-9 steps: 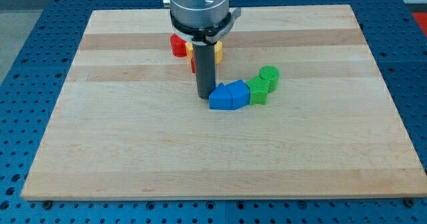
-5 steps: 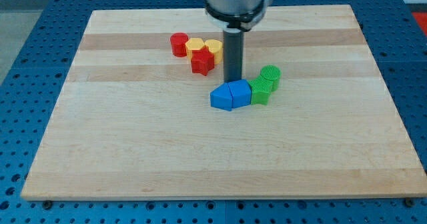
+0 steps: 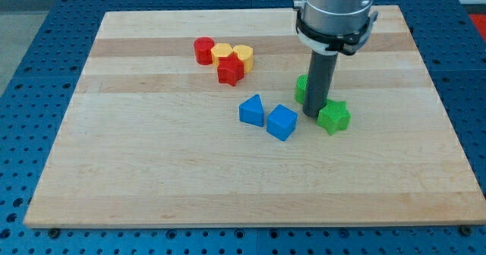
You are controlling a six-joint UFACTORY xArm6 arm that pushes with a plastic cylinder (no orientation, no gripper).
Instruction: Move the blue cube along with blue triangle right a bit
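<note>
Since earlier, blue cube is sitting slightly rightward, separated from blue triangle; my tip, holding nothing, is resting beside green star.

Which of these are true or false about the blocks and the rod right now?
1. My tip is between the two green blocks. True: the green star sits to the view's right of it and the other green block peeks out on its left.
2. The blue cube touches the green star. False: bare board lies between them.
3. The blue triangle is to the view's left of the blue cube. True.
4. My tip is pressing on the blue cube. False: it stands apart, to the cube's right.
5. The red and yellow blocks are in a cluster near the view's top. True.
</note>
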